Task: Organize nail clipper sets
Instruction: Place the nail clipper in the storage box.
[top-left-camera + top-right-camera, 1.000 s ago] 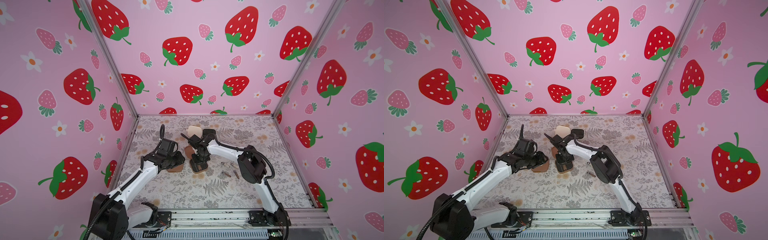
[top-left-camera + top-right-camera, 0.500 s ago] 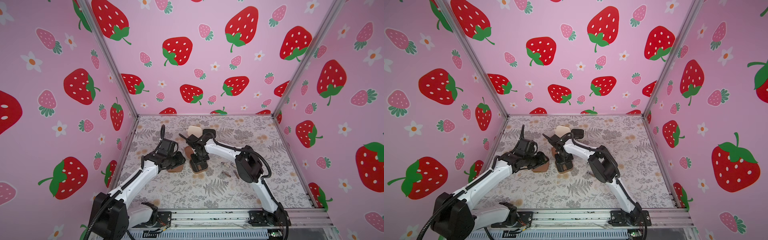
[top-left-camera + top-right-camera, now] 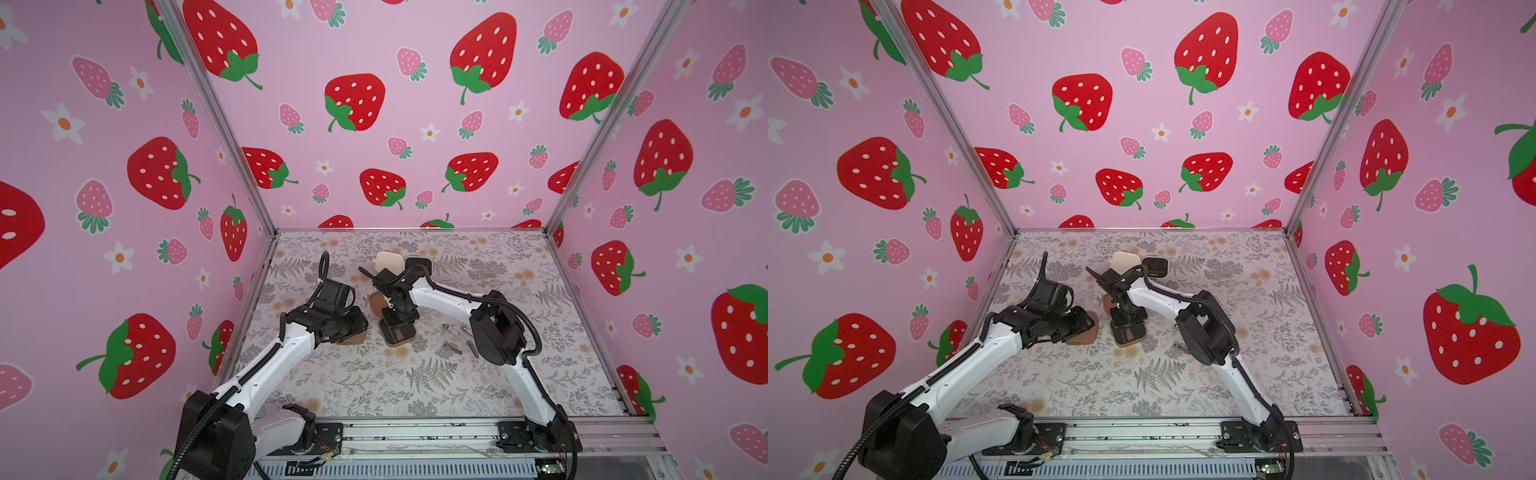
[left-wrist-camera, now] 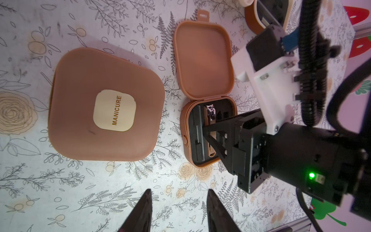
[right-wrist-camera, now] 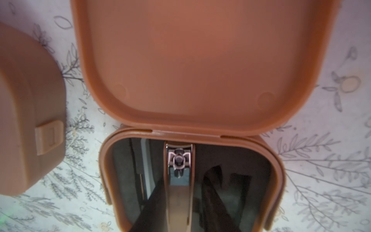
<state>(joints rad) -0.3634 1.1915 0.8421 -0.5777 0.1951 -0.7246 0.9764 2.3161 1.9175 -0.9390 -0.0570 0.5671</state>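
The nail clipper sets [image 3: 399,332] lie around the middle of the floral counter [image 3: 478,395]. Largest in the left wrist view is the closed brown case [image 4: 76,90], flat on the counter with a cream patch reading MANICURE on its lid. Just to its right, with a strip of counter between them, lies the open brown case [image 4: 202,64], its lid laid back toward the far wall and its black slotted inside facing up. Farther back, a cream case [image 3: 390,259] sits next to a black-lined half [image 3: 419,264].

The left gripper [image 4: 179,192] hangs above the closed case in both top views, its jaws apart with nothing between them. The right gripper [image 4: 206,131] reaches down into the open case, its jaws parted on either side of a silvery nail clipper [image 5: 179,158] that lies in the middle slot. There is a gap on one side; whether the other finger touches the clipper is hard to make out.

To the right of the open case, a few slim metal tools [image 3: 453,348] lie loose on the counter by the right arm's elbow.
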